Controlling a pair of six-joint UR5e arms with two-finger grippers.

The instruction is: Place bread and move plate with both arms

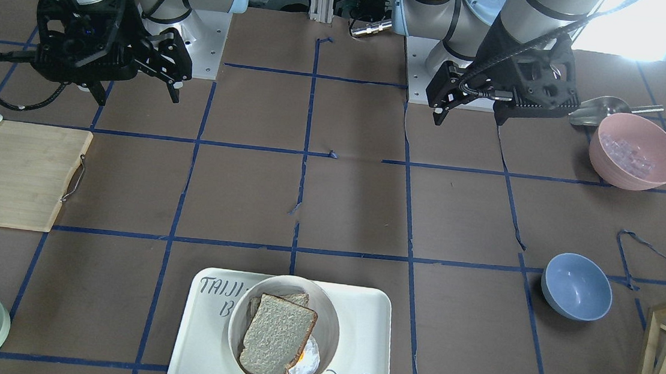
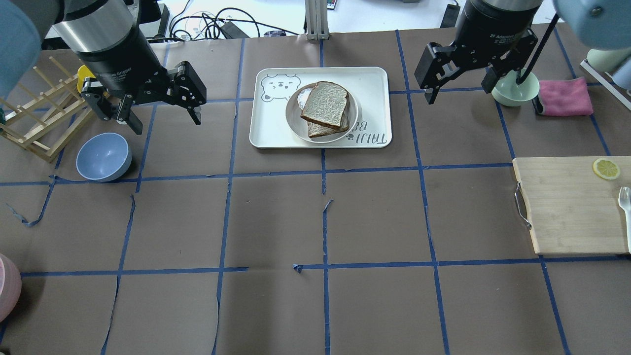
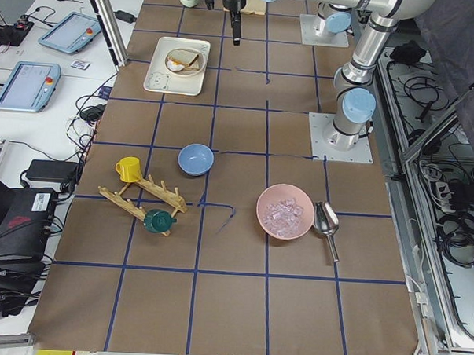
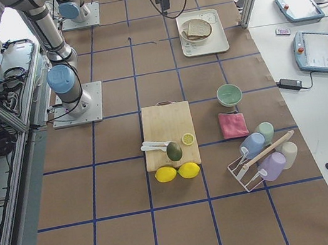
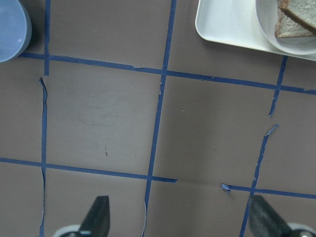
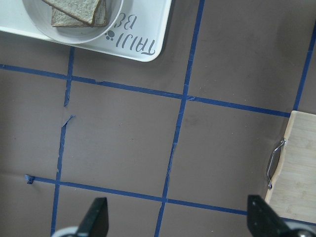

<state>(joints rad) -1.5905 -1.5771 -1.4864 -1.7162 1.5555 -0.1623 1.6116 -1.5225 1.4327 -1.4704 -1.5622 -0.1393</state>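
Observation:
The bread [image 1: 278, 336] [image 2: 324, 104], a greyish slice with a dark crust, lies on top of a paler slice in the round cream plate [image 1: 330, 325] [image 2: 293, 116]. The plate stands on the white "TAIJI BEAR" tray [image 1: 356, 333] [image 2: 271, 123]. My left gripper [image 2: 165, 121] [image 1: 468, 119] is open and empty, raised above the table left of the tray. My right gripper [image 2: 458, 93] [image 1: 138, 96] is open and empty, raised right of the tray. The left wrist view [image 5: 180, 219] shows the plate's edge [image 5: 276, 39] far ahead. The right wrist view [image 6: 178, 219] shows the plate [image 6: 94, 32] too.
A blue bowl [image 2: 103, 157] and a wooden rack [image 2: 39, 118] are near my left gripper. A green bowl [image 2: 515, 91] and a pink cloth [image 2: 564, 97] lie by my right gripper. A cutting board [image 2: 567, 207] lies at the right. A pink bowl [image 1: 635, 152] stands by the left arm's base.

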